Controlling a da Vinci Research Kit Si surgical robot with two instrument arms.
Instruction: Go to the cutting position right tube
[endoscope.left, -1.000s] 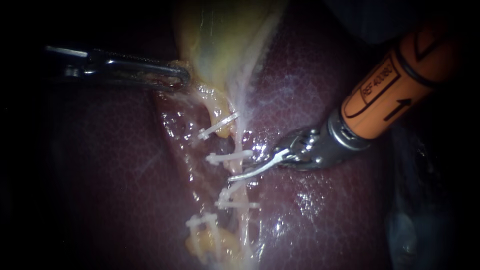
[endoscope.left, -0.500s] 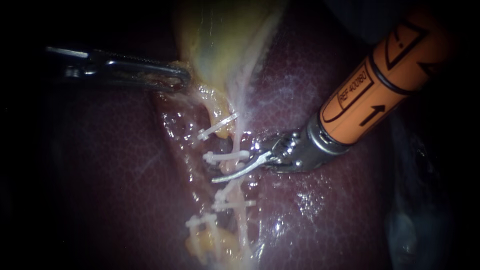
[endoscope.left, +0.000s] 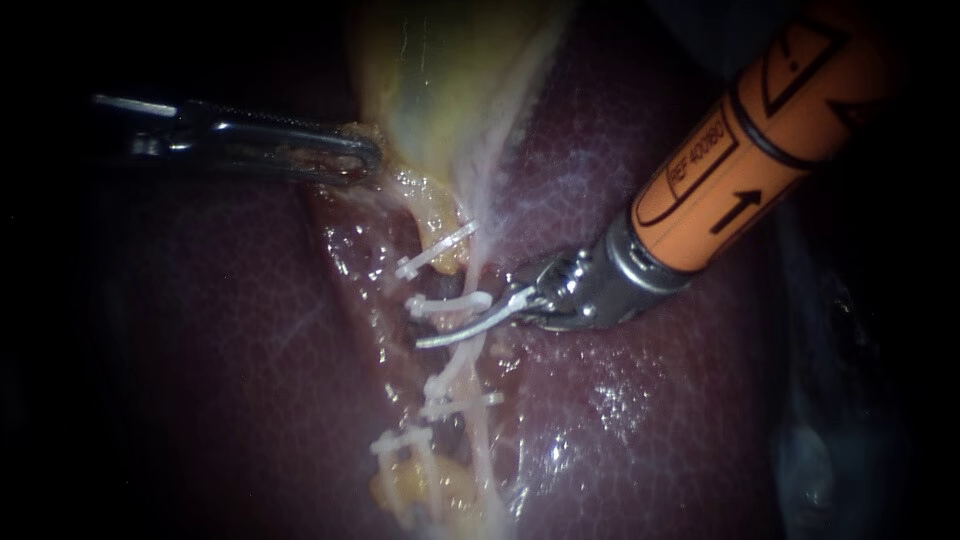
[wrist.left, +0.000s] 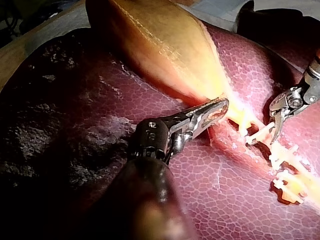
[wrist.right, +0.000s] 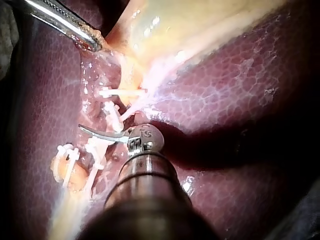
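My right instrument (endoscope.left: 440, 336), on an orange shaft, has thin curved blades that lie together as one line. They lie across the pale right tube (endoscope.left: 478, 268), just below a white clip (endoscope.left: 447, 305) and above a lower clip (endoscope.left: 462, 405). In the right wrist view the blades (wrist.right: 100, 134) lie across the same clipped tube. My left instrument (endoscope.left: 358, 156) comes in from the left, its jaws shut on the yellow gallbladder (endoscope.left: 440, 90) at its lower edge. In the left wrist view its jaws (wrist.left: 212, 109) also hold that edge.
Dark red liver (endoscope.left: 650, 400) surrounds the tubes. Left of the right tube, a yellowish stump carries a clip (endoscope.left: 437, 250), and another clipped yellow stump (endoscope.left: 402, 442) lies lower down. Wet tissue glistens beside the tubes.
My right instrument has moved left and slightly up, bringing its blades from beside the right tube to across it under the upper clip. The left instrument has held still.
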